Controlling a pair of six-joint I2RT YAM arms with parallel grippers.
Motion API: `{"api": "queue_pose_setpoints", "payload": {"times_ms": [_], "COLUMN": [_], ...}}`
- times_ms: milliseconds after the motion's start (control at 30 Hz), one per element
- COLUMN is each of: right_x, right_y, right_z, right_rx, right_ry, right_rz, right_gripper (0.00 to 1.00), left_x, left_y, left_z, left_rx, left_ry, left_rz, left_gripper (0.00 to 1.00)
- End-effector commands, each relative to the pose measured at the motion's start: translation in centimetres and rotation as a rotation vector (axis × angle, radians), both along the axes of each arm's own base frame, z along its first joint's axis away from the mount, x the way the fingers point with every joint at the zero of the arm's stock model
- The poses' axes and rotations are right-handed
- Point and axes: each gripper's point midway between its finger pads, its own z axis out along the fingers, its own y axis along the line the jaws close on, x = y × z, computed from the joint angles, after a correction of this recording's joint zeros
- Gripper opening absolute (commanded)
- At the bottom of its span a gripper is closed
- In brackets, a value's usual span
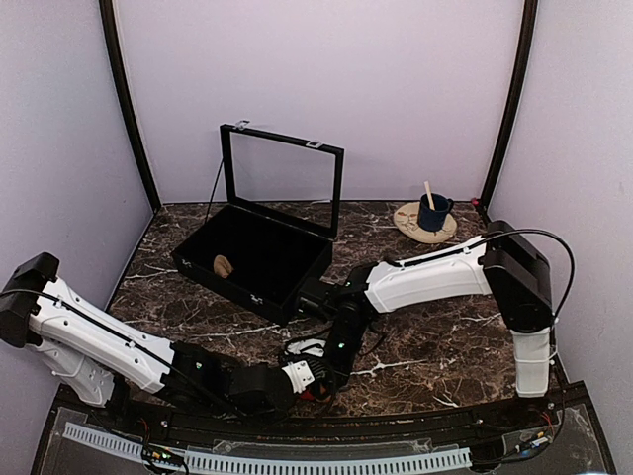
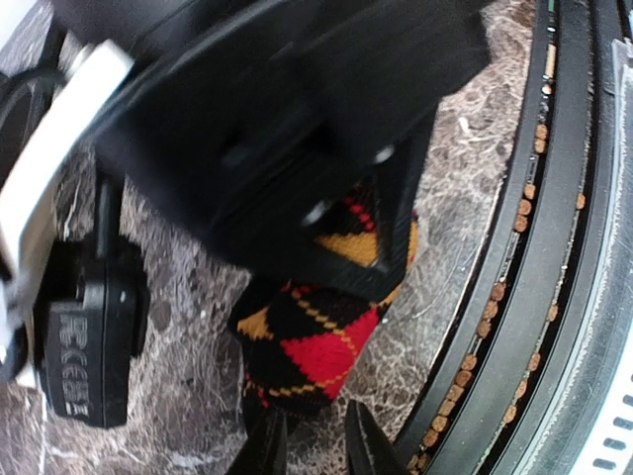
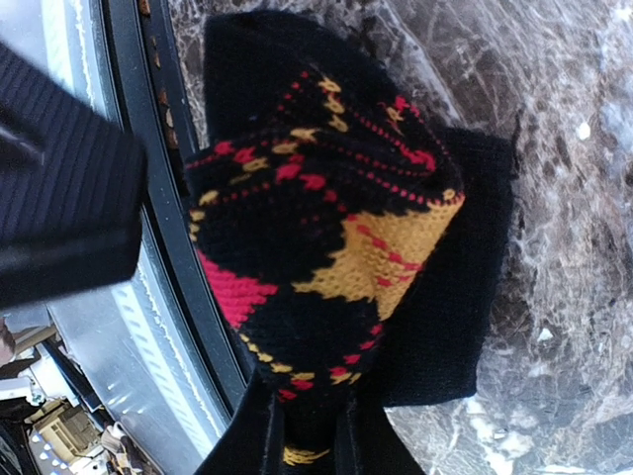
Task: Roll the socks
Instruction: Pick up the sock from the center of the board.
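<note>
– Black argyle, bunched: where do the socks sit?
– Lower middle of the top view, on the table by its front rim. My left gripper is barely parted, holding nothing; my right gripper pinches them.
– Risk?
– With one light pinch, I judge, they spring unrolled.

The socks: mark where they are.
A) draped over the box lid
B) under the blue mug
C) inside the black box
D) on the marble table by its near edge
D: the socks lie on the marble table right beside its edge, one end pinched by the right gripper.
</note>
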Motion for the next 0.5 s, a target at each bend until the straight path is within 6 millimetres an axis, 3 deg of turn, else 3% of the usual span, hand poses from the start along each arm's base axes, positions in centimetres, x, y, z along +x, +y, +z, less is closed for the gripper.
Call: {"api": "queue_pose_setpoints", "payload": {"times_ms": [0,467], "right_x": [-0.2,-0.3], "right_y": [-1.1,-1.2], "right_z": [-1.2,-1.6], "right_rx": [-0.075,-0.072], "right_ry": [0.032,0.046], "right_rz": [-0.008,-0.006], "right_gripper": [0.00,0.00], "left_x": [-0.5,-1.0], "left_y": [-1.7,-1.8], "left_z": [1.0,-0.5], "left_rx": [-0.012,0.083], "left_ry": [-0.050,-0.083], "left_rz": [-0.112,-0.237], "left_gripper": [0.24,0.34]}}
